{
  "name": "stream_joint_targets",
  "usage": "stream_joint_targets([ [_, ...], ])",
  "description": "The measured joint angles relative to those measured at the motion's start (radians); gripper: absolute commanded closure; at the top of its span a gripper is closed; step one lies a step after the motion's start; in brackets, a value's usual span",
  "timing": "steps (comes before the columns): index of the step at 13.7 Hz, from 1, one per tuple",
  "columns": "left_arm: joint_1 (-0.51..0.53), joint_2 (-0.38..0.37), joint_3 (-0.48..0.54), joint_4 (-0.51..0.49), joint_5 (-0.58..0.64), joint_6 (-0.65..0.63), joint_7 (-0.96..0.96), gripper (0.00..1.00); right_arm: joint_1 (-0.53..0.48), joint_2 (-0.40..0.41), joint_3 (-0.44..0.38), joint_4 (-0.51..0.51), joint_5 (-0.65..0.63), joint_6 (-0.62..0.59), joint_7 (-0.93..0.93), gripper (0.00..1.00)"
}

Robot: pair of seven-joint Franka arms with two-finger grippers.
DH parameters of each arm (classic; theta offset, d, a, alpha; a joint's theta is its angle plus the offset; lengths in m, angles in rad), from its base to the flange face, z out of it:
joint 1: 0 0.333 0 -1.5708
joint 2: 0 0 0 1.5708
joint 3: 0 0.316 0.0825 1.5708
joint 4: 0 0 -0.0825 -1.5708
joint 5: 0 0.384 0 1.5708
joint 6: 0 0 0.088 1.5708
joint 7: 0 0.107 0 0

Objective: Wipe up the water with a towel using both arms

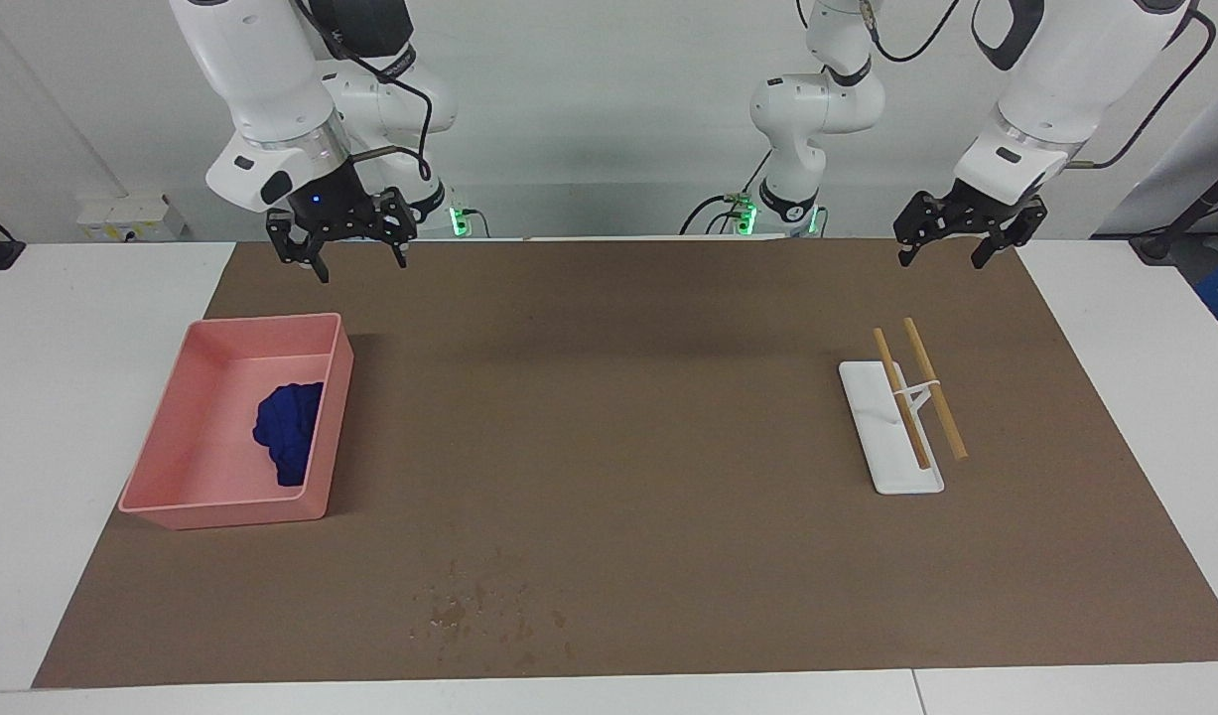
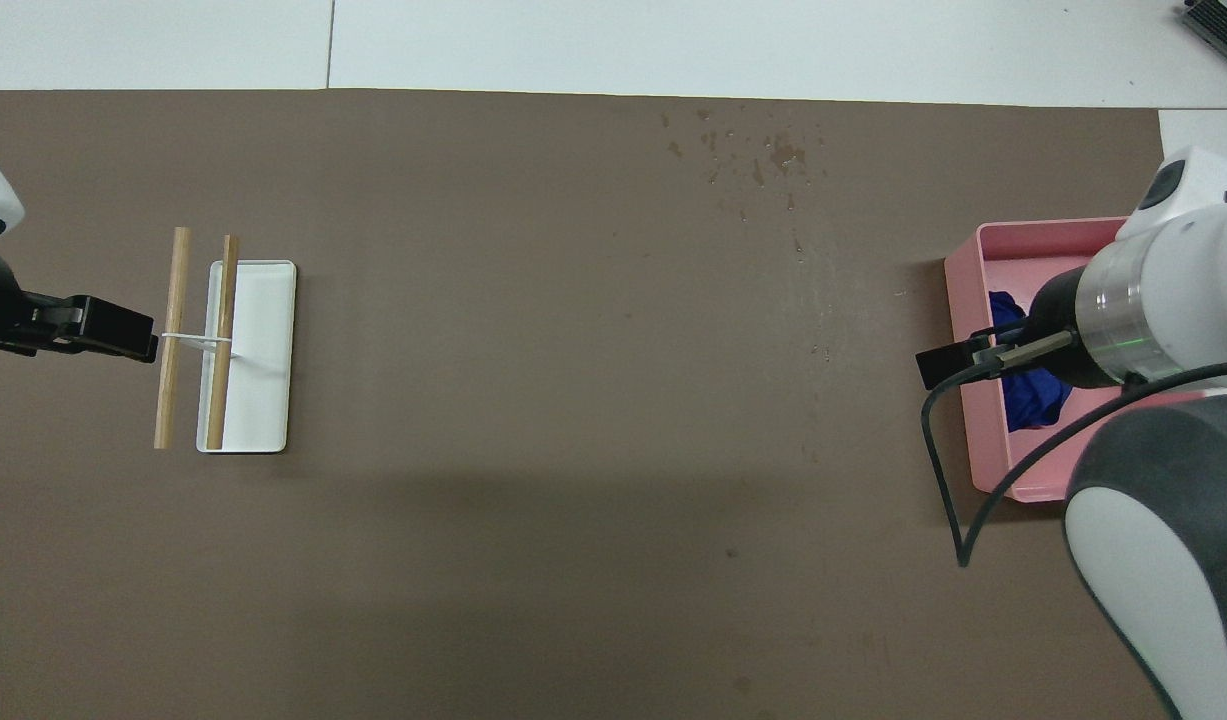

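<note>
The royal-blue towel (image 1: 289,432) (image 2: 1033,395) lies crumpled in a pink bin (image 1: 172,437) (image 2: 983,420) at the right arm's end of the table. Water (image 1: 479,606) (image 2: 763,160) shows as dark spots on the brown mat, farther from the robots than the bin. My right gripper (image 1: 360,266) (image 2: 943,365) hangs open and empty, high in the air; from overhead it covers the bin's wall and part of the towel. At its own end of the mat my left gripper (image 1: 941,260) (image 2: 123,340) hangs open and empty, up in the air by the wooden sticks.
A white tray (image 1: 886,437) (image 2: 263,350) carrying two wooden sticks (image 1: 934,387) held by a white bracket sits at the left arm's end. The brown mat (image 1: 618,417) covers most of the white table. A black cable loops down from the right wrist.
</note>
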Motion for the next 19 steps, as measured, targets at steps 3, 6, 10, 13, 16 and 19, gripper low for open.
stream_joint_targets([
  [3, 0.0, 0.0, 0.0, 0.0, 0.0, 0.0, 0.0, 0.0, 0.0, 0.043, -0.033, 0.054, -0.016, -0.049, 0.0, 0.0],
  [6, 0.0, 0.0, 0.0, 0.0, 0.0, 0.0, 0.0, 0.0, -0.003, 0.083, -0.048, 0.07, -0.015, -0.057, 0.0, 0.0],
  [10, 0.0, 0.0, 0.0, 0.0, 0.0, 0.0, 0.0, 0.0, -0.005, 0.089, -0.048, 0.07, -0.015, -0.057, 0.029, 0.0],
  [13, 0.0, 0.0, 0.0, 0.0, 0.0, 0.0, 0.0, 0.0, -0.006, 0.089, -0.048, 0.071, -0.015, -0.057, 0.088, 0.0],
  [16, 0.0, 0.0, 0.0, 0.0, 0.0, 0.0, 0.0, 0.0, -0.006, 0.089, -0.047, 0.072, -0.015, -0.057, 0.132, 0.0],
  [19, 0.0, 0.0, 0.0, 0.0, 0.0, 0.0, 0.0, 0.0, -0.006, 0.089, -0.048, 0.072, -0.015, -0.057, 0.134, 0.0],
])
